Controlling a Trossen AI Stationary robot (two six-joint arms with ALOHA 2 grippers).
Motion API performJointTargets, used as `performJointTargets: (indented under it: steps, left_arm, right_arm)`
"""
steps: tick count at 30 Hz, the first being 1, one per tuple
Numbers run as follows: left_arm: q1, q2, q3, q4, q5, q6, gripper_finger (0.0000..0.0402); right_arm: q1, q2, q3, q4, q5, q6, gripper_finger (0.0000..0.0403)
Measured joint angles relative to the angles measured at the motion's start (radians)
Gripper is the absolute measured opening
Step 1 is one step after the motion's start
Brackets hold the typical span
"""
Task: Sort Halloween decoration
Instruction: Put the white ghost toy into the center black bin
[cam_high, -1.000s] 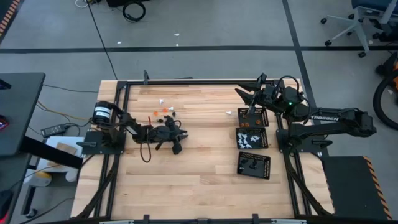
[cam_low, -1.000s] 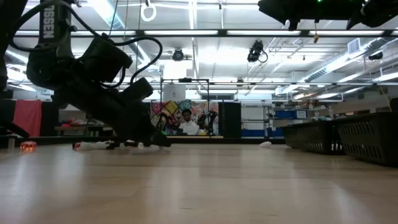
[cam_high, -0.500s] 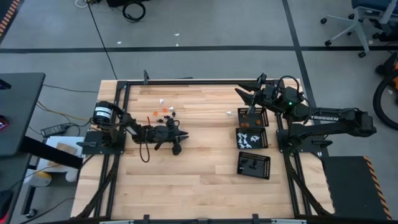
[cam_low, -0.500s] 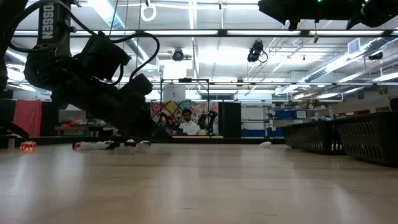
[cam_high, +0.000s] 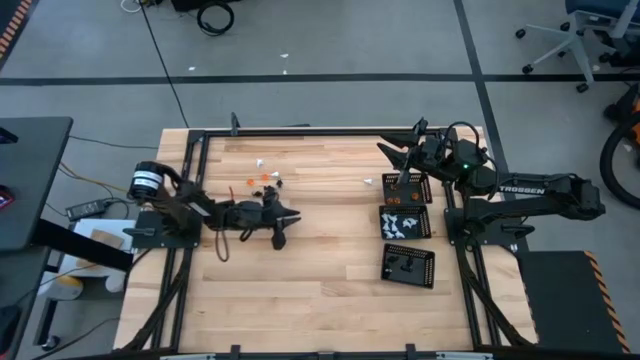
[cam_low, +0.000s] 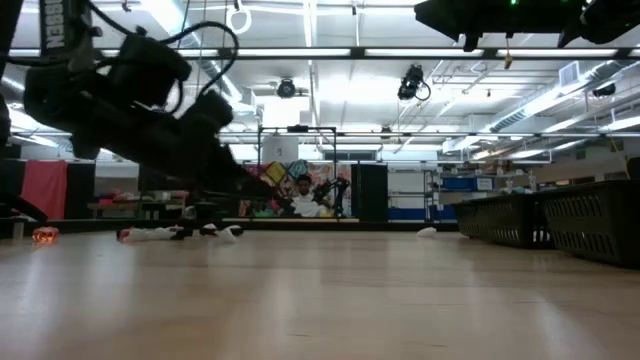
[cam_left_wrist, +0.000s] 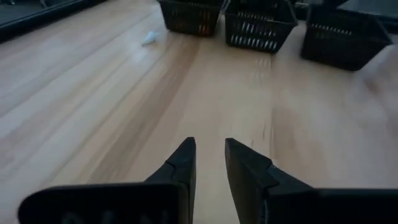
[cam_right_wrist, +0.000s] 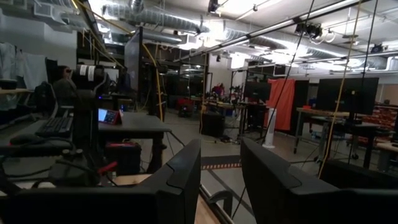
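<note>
Left gripper (cam_high: 290, 214) left of centre on the table (cam_high: 320, 300), jaws narrowly parted, empty; small decorations (cam_high: 265, 179) scattered just above it; right gripper (cam_high: 392, 152) upper right, jaws parted over the trays (cam_high: 406, 222).

This is a robotics lab or workshop in a large industrial hall. A wooden workbench (cam_high: 320, 300) in a black metal frame stands on a grey concrete floor (cam_high: 330, 40) marked with dark tape lines. At two o'clock sits a wheeled office chair (cam_high: 560, 35). Around it are exposed ceiling ducts (cam_right_wrist: 186, 18), strip lights (cam_low: 330, 52), desks with monitors (cam_right_wrist: 356, 93) and loose cables (cam_high: 215, 15).
</note>
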Motion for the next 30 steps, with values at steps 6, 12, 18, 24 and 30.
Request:
performJointTargets:
  steps: [6,12,18,24,30]
  left_arm:
    - [-0.012,0.001,-0.065,0.047,-0.040,-0.008,0.0113]
    - [-0.017,0.051,-0.056,0.053,-0.040,0.009,0.0186]
    - [-0.010,0.164,-0.036,0.093,-0.040,0.038,0.0225]
    - [-0.010,0.278,-0.010,0.151,-0.041,0.052,0.0213]
    - [-0.009,0.289,-0.013,0.162,-0.023,0.052,0.0159]
  right_arm:
    - [0.000,0.000,0.000,0.016,0.000,0.000,0.0119]
    - [0.000,0.000,0.000,0.023,0.000,0.005,0.0119]
    - [0.000,0.000,0.000,0.023,0.000,0.002,0.0119]
    - [0.001,0.000,0.000,0.023,0.000,0.002,0.0119]
    - [0.001,0.000,0.000,0.023,0.000,0.001,0.0119]
